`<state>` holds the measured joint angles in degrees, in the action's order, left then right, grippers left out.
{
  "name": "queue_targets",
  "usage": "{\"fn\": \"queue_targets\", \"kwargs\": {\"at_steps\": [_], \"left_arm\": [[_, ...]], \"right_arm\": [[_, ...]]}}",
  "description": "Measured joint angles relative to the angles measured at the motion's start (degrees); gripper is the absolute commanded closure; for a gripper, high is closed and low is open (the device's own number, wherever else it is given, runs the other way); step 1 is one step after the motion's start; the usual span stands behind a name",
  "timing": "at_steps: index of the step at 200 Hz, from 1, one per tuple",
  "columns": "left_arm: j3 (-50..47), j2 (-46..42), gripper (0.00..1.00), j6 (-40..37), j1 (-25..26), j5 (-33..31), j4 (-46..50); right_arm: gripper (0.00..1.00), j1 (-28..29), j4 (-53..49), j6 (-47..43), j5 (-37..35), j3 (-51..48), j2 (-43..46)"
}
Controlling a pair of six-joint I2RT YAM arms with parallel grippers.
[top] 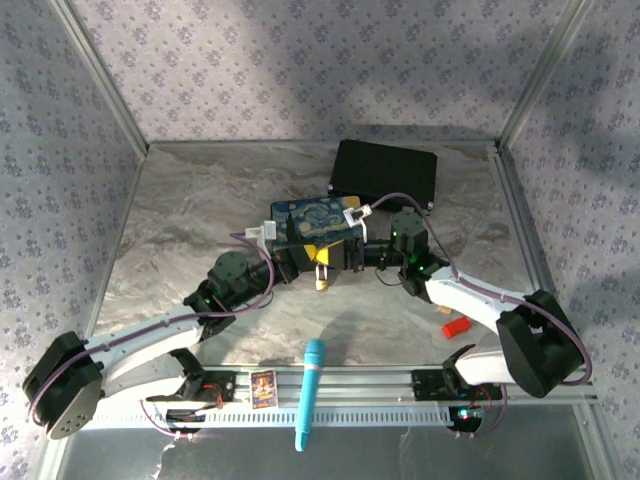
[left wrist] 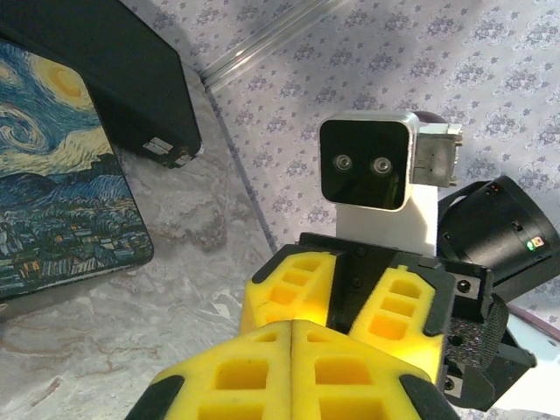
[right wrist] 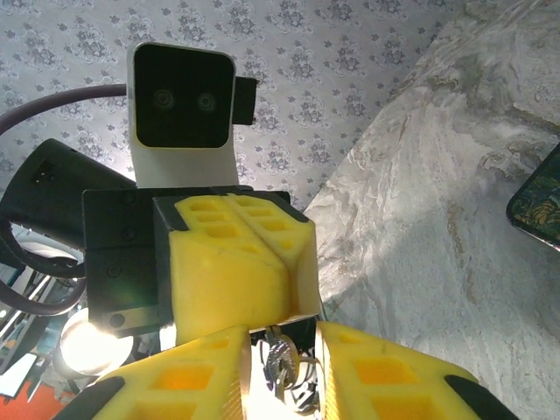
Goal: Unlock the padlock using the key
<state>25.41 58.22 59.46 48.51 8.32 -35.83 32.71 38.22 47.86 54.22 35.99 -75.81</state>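
1. Silver metal shines inside the right gripper (right wrist: 284,354), at the bottom middle of the right wrist view. I think it is the padlock (right wrist: 280,369), but most of it is hidden.
2. That gripper is partly closed around it.
3. The left gripper (left wrist: 290,337) is squeezed fully shut. I cannot tell if it holds anything.
4. The padlock is likely tiny, hard, light and slippery. Pinch its flat body, not the thin loop.

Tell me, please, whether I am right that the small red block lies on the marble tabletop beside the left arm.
Not quite: the small red block lies on the marble tabletop beside the right arm, as the top external view shows.
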Motion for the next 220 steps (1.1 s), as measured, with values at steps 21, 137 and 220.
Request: {"fn": "queue_targets", "kwargs": {"at_steps": [21, 137, 220], "left_arm": [[0.0, -0.5, 1.0, -0.1, 0.2, -0.1, -0.2], [0.0, -0.4, 1.0, -0.3, 0.2, -0.6, -0.1], [0.0, -3.5, 0.0, -1.8, 0.5, -6.5, 7.9]], "right_arm": [[0.74, 0.2, 0.5, 0.7, -0.2, -0.2, -0.2], [0.96, 0.9, 3.3, 2.6, 0.0, -0.9, -0.5], [1.0, -1.9, -0.9, 1.6, -1.5, -3.5, 1.3]]}}
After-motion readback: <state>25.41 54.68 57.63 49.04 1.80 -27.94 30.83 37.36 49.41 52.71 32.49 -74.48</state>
